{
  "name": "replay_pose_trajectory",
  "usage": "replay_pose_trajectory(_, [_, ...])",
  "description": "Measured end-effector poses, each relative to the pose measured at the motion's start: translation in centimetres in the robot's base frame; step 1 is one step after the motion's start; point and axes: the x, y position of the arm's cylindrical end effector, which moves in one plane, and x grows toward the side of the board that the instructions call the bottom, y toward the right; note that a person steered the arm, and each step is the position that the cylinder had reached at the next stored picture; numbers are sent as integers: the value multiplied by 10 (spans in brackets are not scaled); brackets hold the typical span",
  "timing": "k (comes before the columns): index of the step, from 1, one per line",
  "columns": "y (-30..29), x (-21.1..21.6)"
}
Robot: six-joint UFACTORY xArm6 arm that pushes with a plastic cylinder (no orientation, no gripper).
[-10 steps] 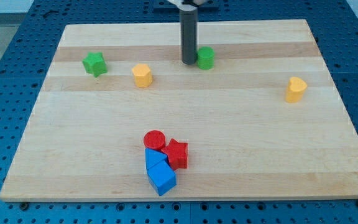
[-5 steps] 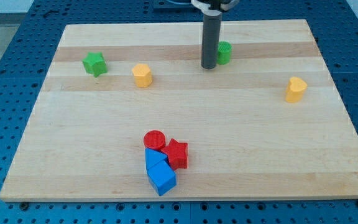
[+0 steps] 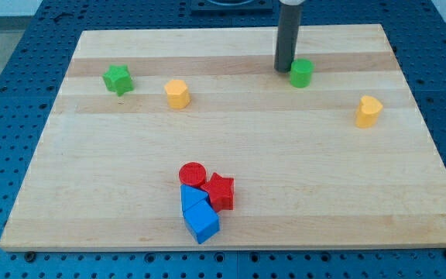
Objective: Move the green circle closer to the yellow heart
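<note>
The green circle (image 3: 301,74) stands on the wooden board near the view's top, right of centre. My tip (image 3: 285,69) is at its left edge, touching or almost touching it. The yellow heart (image 3: 368,111) stands at the view's right, lower and to the right of the green circle, with a gap of board between them.
A green star (image 3: 118,79) and a yellow hexagon (image 3: 176,94) stand at the view's upper left. A red circle (image 3: 193,173), a red star (image 3: 220,190) and two blue blocks (image 3: 198,213) cluster near the view's bottom centre. The board's top edge (image 3: 231,29) is well above my tip.
My tip has moved to the view's right, pushing the green circle along with it, toward the yellow heart. The other blocks have not moved.
</note>
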Motion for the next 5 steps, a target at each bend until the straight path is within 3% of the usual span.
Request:
replay_pose_trajectory(3, [-1,4])
replay_pose_trajectory(5, [9,45])
